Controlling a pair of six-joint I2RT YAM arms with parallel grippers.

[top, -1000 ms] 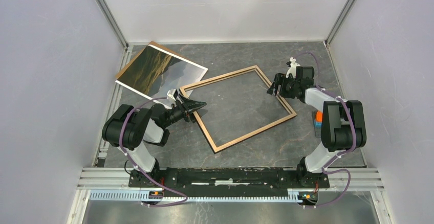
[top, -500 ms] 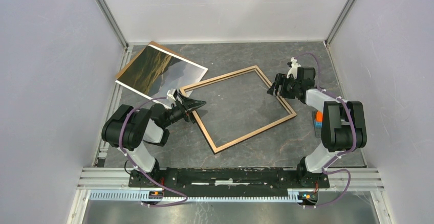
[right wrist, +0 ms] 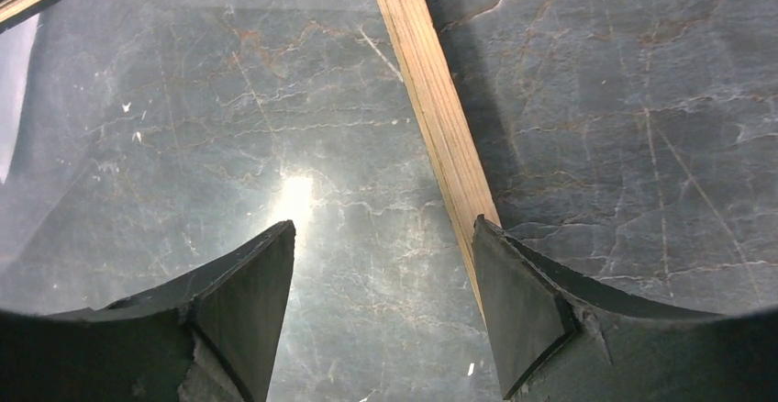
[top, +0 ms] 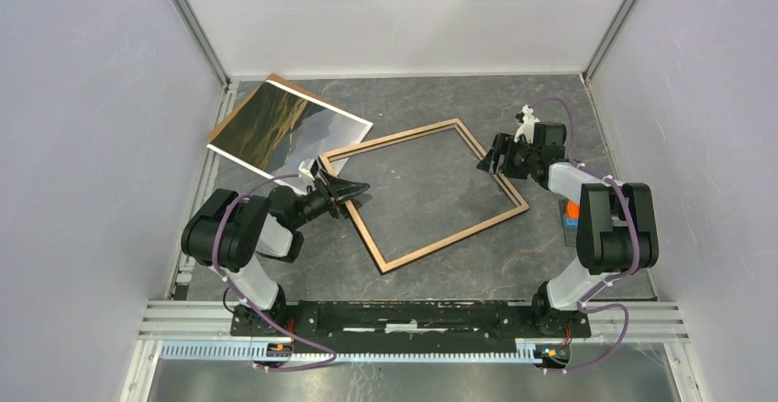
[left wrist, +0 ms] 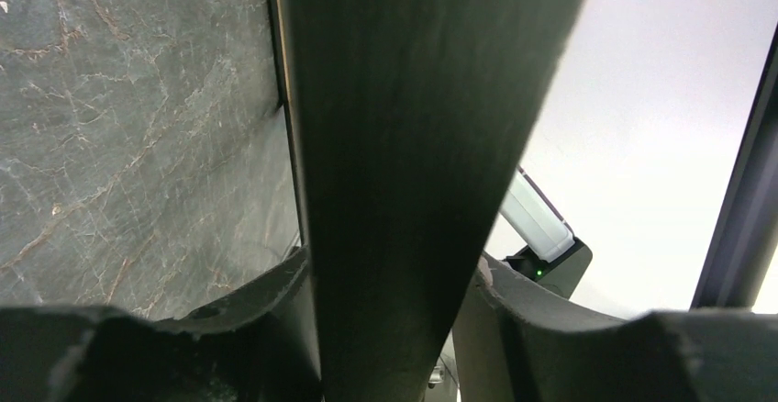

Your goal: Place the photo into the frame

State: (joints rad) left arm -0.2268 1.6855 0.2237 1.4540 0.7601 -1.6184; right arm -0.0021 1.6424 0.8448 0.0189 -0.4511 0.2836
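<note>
Low over grey table (top: 431, 108), left tool (top: 352, 188) pinches frame (right wrist: 440, 108), right tool (right wrist: 382, 226) gapes

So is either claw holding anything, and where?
The left gripper clamps the frame by its left rail, near the far corner. The right gripper is open over the opposite rail, holding nothing.

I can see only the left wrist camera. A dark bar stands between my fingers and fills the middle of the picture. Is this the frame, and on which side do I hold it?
Observer: Yes. The left hand is shut on the frame, on its left rail, toward the far corner.
Operator: Thank you. Is the photo already inside the frame?
Observer: No. The photo lies picture side up at the far left of the table, outside the frame, just beyond your hand.
</note>
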